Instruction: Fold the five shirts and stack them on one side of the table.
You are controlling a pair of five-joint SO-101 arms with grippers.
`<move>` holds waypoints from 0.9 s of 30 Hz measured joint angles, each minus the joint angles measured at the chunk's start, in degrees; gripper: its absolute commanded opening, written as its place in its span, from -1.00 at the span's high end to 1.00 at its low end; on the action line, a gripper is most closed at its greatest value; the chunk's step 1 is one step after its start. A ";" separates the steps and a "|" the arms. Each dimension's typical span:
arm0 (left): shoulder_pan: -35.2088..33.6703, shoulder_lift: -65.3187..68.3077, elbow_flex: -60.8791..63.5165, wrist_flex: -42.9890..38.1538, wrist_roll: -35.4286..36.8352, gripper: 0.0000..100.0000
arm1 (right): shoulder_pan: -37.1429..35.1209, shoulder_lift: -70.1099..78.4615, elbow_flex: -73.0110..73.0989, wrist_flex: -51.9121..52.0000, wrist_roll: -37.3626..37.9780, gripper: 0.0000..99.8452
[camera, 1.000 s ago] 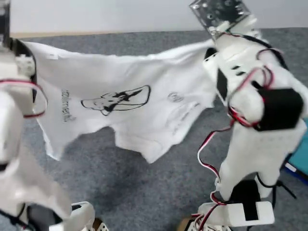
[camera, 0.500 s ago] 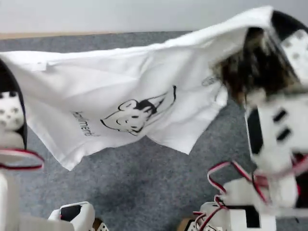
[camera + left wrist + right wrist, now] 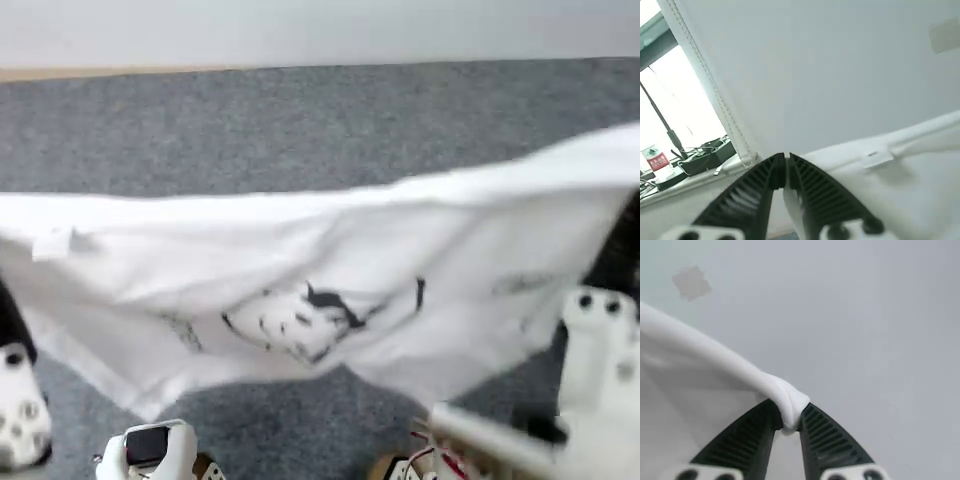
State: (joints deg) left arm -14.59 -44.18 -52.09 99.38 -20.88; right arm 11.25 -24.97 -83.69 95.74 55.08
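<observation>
shirt (image 3: 300,250) raised higher, ends cut off; left gripper (image 3: 786,172), right gripper (image 3: 789,422) clamp its edge.

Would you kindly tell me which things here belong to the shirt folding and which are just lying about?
Job: white shirt, stretched above the grey table; left gripper, shut on its stitched edge; right gripper, shut on a bunched edge.
Lying about: dark boxes and cables in the room behind.

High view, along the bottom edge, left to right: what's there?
Arm → arm base → base with red wires → second arm. The shirt spans above all of them.
</observation>
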 measured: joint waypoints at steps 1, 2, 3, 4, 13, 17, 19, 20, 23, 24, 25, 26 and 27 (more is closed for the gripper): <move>0.00 -0.79 -0.09 0.00 -0.53 0.99 | 0.79 -0.62 0.00 0.00 0.00 0.98; 0.00 -1.41 -0.26 0.00 -0.88 0.99 | 1.23 -1.05 0.00 0.00 0.09 0.98; 0.00 -2.02 -0.53 0.00 -1.05 0.99 | 1.58 -1.14 -0.09 0.00 0.26 0.98; 0.00 -2.37 -0.18 0.00 -1.14 0.99 | 1.76 -1.14 -0.09 0.09 0.79 0.98; 0.00 -7.82 9.85 0.00 -1.49 0.99 | 1.93 1.05 -0.09 4.75 1.23 0.98; 0.00 -12.66 20.84 0.00 -1.49 0.99 | 1.93 4.22 0.00 4.75 1.23 0.98; 0.00 -15.30 26.99 0.00 -1.49 0.99 | 1.93 5.98 0.88 4.75 1.23 0.98; 0.00 -16.35 30.24 0.00 -1.41 0.99 | 1.93 6.68 1.93 4.75 1.23 0.98; 0.00 -18.73 40.62 -1.14 -1.23 0.99 | 1.85 8.88 6.95 4.84 1.23 0.98; 0.00 -19.25 44.04 -2.46 -1.23 0.99 | 1.85 9.58 9.41 4.84 1.23 0.98; -0.09 -19.43 47.65 -3.87 -1.49 0.99 | 1.49 10.55 11.34 4.84 1.23 0.98; 0.09 -19.34 51.16 -5.71 -1.41 0.99 | 0.88 11.60 13.63 4.84 1.23 0.98; 0.09 -19.34 54.77 -7.74 -1.23 0.99 | 0.44 12.22 16.00 4.84 1.23 0.98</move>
State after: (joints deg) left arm -14.51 -63.52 2.68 91.65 -22.11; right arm 11.69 -12.75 -67.69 100.57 56.31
